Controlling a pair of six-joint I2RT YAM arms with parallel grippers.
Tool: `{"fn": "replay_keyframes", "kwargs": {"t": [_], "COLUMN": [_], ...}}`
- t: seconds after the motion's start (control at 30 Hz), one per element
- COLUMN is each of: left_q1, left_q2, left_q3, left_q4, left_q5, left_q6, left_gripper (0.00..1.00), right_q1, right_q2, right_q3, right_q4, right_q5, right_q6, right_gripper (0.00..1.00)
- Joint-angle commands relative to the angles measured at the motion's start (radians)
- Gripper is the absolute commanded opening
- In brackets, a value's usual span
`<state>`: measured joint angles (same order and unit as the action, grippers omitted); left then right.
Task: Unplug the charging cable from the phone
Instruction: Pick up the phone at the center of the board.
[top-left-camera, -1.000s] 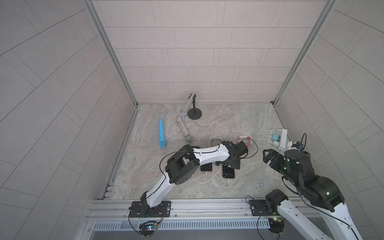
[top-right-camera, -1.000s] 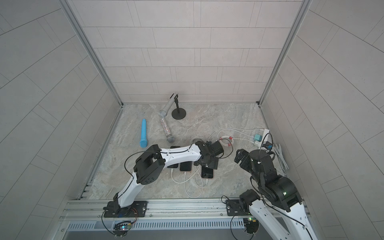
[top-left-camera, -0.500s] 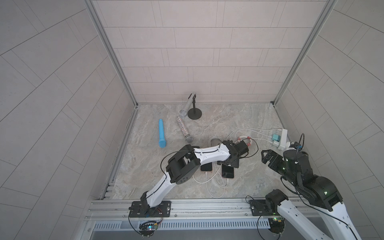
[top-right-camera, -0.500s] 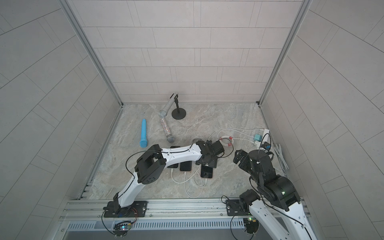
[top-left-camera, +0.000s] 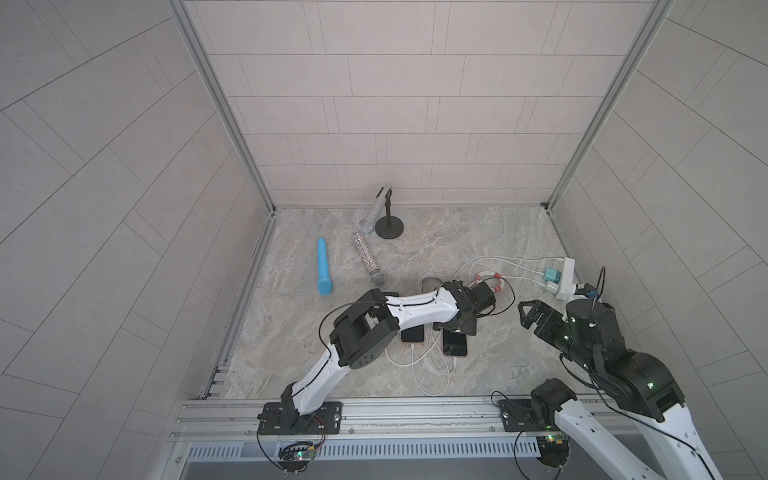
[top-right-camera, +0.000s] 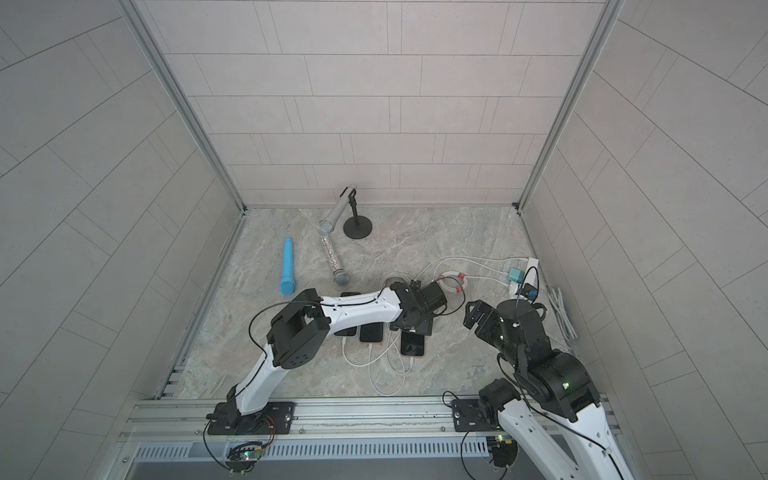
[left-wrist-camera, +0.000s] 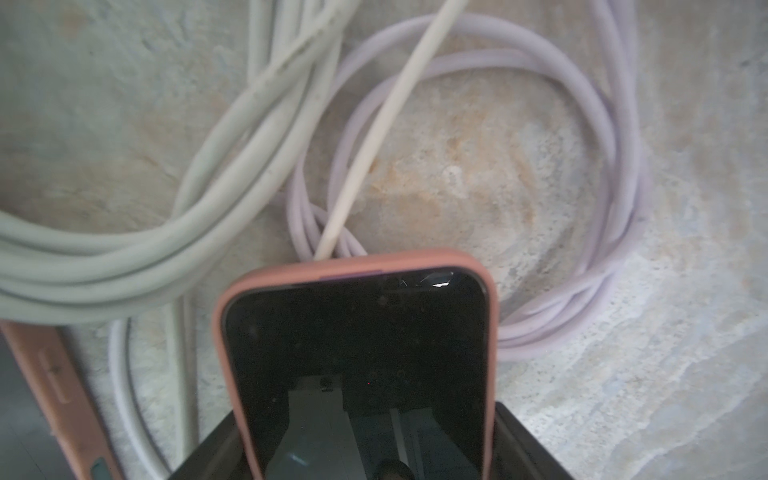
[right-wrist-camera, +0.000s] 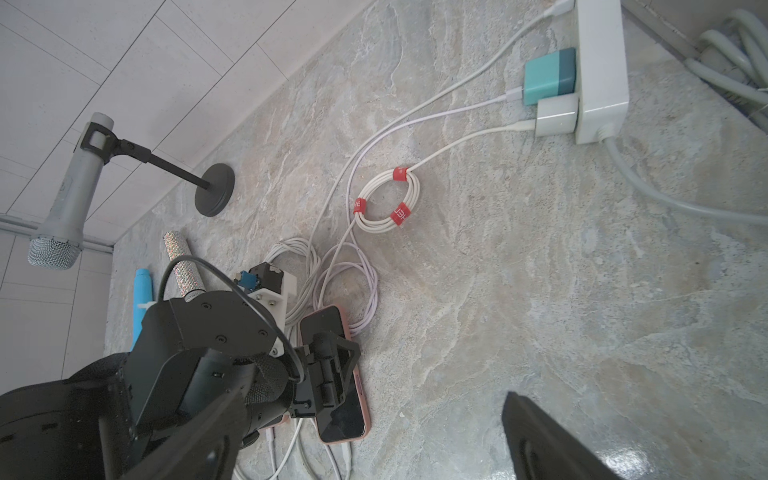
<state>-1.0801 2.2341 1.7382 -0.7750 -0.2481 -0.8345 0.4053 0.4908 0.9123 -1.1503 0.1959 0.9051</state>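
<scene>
left hand (left-wrist-camera: 365, 436) gripped pink-cased black-screened phone (left-wrist-camera: 357, 332) | thin white charging cable (left-wrist-camera: 374, 137) plugged into its end | right hand (top-left-camera: 527, 316) wide, empty, frame right

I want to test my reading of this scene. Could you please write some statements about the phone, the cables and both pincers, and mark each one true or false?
1. The left pincer is closed on the pink-cased phone. True.
2. The white cable is already out of that phone. False: it runs into the phone's end.
3. The right pincer holds a cable. False: it is open and empty.
4. A grey microphone sits in a black stand. True.
5. A teal charger is plugged into the white power strip. True.
</scene>
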Motion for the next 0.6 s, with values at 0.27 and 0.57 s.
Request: {"fn": "replay_keyframes", "kwargs": {"t": [0.27, 0.57], "left_q1": [0.018, 0.032], "left_q2": [-0.102, -0.170], "left_q3": [-0.029, -0.069], "left_q4": [-0.064, -0.050], "left_q5": [-0.031, -0.035], "left_q6": [0.019, 0.007], "left_gripper": [0.00, 0.00], "right_q1": [-0.002, -0.002], "right_q2": [0.013, 0.020], "right_q3": [0.016, 0.013], "right_q4": [0.030, 0.035], "right_q5": [-0.054, -0.073], "right_q6": [-0.019, -0.026], "right_gripper": [1.00, 1.00]}}
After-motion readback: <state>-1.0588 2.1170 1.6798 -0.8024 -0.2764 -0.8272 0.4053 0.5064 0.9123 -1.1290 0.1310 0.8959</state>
